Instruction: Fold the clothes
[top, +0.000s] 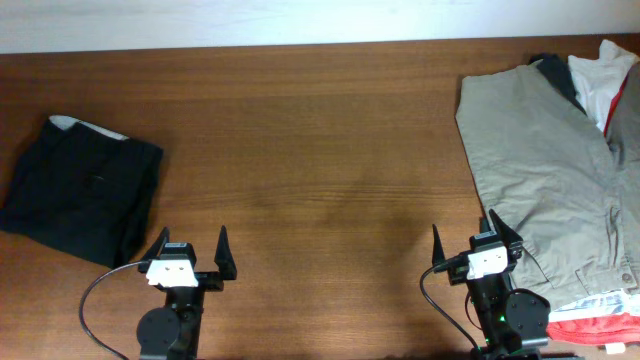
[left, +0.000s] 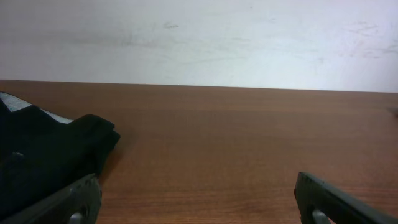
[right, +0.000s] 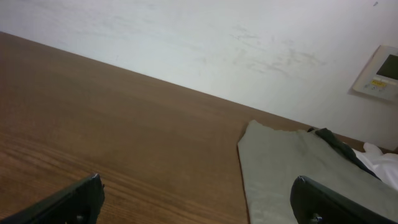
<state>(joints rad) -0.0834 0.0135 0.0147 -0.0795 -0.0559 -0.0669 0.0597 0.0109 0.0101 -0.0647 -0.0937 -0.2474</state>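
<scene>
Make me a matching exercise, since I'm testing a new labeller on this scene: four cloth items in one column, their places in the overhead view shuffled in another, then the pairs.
Things
1. black garment
2. khaki garment
3. white cloth
4. red cloth

Places in the overhead view
A. top right corner
B. left side, alone
C. bottom right corner
D. right side, spread wide

Pairs: 1-B, 2-D, 3-A, 4-C
</scene>
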